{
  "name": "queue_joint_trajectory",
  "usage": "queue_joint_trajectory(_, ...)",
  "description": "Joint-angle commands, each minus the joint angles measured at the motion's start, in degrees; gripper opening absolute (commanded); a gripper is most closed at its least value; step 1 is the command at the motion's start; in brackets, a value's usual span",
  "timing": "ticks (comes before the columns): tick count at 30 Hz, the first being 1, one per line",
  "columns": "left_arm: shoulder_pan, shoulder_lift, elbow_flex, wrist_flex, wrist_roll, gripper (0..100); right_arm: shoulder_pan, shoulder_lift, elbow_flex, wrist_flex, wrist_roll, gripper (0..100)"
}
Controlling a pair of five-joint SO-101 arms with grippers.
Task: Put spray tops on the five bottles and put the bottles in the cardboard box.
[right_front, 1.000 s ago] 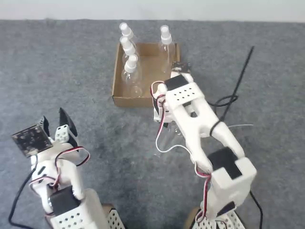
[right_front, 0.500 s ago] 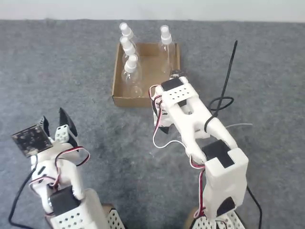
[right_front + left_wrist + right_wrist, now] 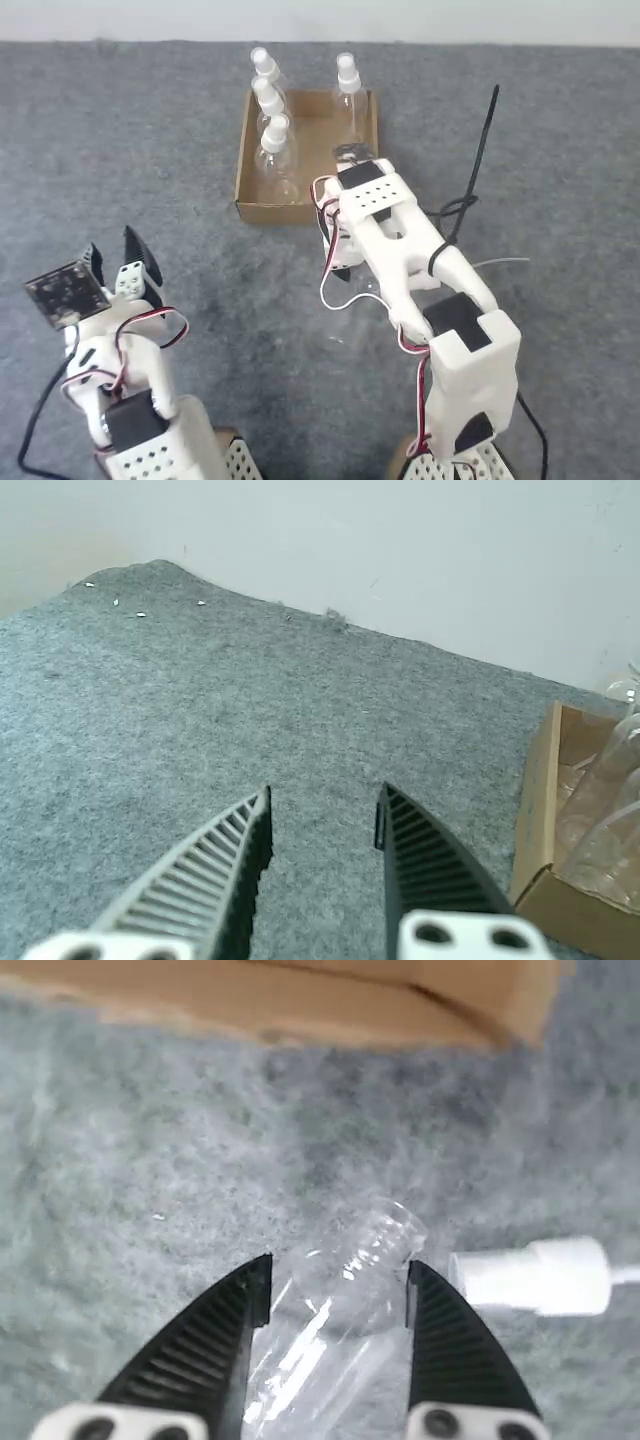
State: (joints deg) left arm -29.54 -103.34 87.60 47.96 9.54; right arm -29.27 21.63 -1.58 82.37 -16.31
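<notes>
Near cardboard box (image 3: 300,1000) | bottle (image 3: 345,1295) flat, neck toward box | right gripper (image 3: 338,1265) parted astride it | left gripper (image 3: 325,795) parted

No legible text, label, number or sign in any view. Cardboard box (image 3: 242,182): plain brown walls, no print to read. Bottles (image 3: 273,152) in box: clear, no label legible. Camera board (image 3: 66,287) on left arm: markings too small to make out.
</notes>
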Motion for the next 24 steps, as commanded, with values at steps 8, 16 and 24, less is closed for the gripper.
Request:
queue_joint_trajectory(8, -0.3, -0.4, -0.1, 0.0, -0.4, 16, -0.8, -1.8, -9.1, 7.8, 20.3, 12.3)
queue_joint_trajectory(16, -0.3, -0.4, -0.1, 0.0, -0.4, 16, -8.3, -1.8, -9.0, 12.3, 27.0, 12.2)
queue_joint_trajectory(24, -0.3, -0.4, -0.1, 0.0, -0.4, 16, -11.5, -1.8, -9.0, 12.5, 30.3, 13.0)
